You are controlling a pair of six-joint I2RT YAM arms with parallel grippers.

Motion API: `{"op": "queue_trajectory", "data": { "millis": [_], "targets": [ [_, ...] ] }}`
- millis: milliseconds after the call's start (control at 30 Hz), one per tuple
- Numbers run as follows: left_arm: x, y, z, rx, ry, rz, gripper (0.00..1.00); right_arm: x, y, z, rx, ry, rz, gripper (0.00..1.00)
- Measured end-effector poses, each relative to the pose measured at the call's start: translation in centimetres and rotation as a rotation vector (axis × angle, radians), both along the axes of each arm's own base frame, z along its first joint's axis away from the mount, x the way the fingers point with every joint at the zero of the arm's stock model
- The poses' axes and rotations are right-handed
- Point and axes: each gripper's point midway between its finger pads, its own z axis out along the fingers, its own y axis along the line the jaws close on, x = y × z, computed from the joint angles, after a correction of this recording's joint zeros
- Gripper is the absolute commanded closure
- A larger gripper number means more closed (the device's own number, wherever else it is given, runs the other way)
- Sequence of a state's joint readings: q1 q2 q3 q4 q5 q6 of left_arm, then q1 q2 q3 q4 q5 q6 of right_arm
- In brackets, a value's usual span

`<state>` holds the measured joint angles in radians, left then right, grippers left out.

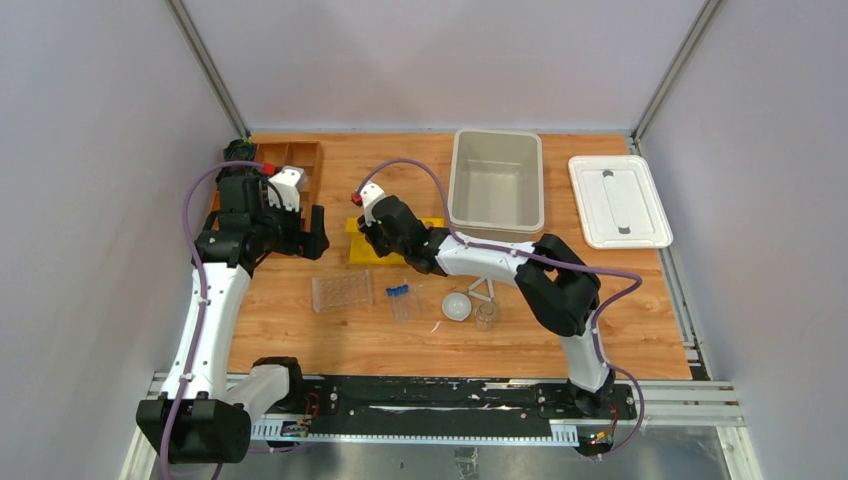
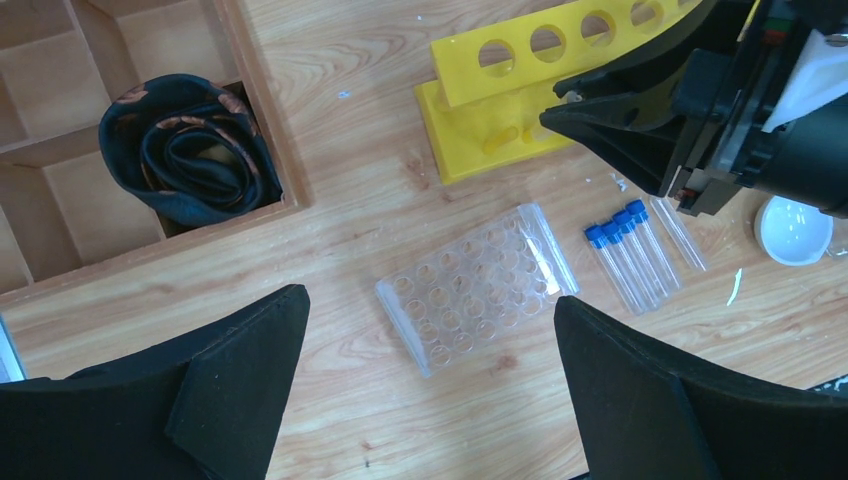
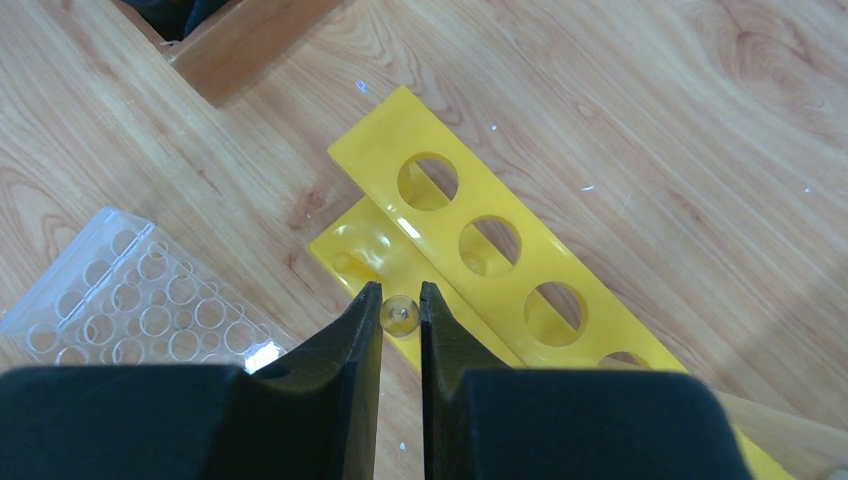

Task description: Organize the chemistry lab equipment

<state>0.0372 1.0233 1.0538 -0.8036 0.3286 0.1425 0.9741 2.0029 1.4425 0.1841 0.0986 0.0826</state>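
My right gripper (image 3: 400,290) is shut on a thin clear tube (image 3: 399,315), seen end-on, just above the near end of a yellow holed rack (image 3: 500,250); it also shows in the top view (image 1: 372,238). My left gripper (image 2: 428,296) is open and empty, held above the clear plastic rack (image 2: 478,287), which lies flat on the table (image 1: 342,291). Several blue-capped tubes (image 2: 632,255) lie right of that rack. A white bowl (image 1: 457,306), a small glass beaker (image 1: 486,316) and a white triangle (image 1: 482,291) sit right of the tubes.
The brown wooden tray (image 2: 255,130) at the back left holds a dark rolled item (image 2: 185,150). An open beige bin (image 1: 497,180) stands at the back middle, its white lid (image 1: 619,200) to the right. The yellow rack (image 1: 362,247) lies between tray and bin.
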Motion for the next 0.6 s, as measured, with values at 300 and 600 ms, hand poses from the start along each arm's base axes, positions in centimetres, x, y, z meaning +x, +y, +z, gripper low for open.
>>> {"op": "queue_trajectory", "data": {
  "millis": [300,600],
  "targets": [
    [0.01,0.02,0.00,0.003,-0.001,-0.003,0.01,-0.08,0.22,-0.68,-0.008,0.024,0.002,1.00],
    [0.02,0.05,0.00,0.003,-0.001,-0.001,0.01,-0.91,0.87,-0.69,0.014,0.055,0.046,1.00]
  ]
}}
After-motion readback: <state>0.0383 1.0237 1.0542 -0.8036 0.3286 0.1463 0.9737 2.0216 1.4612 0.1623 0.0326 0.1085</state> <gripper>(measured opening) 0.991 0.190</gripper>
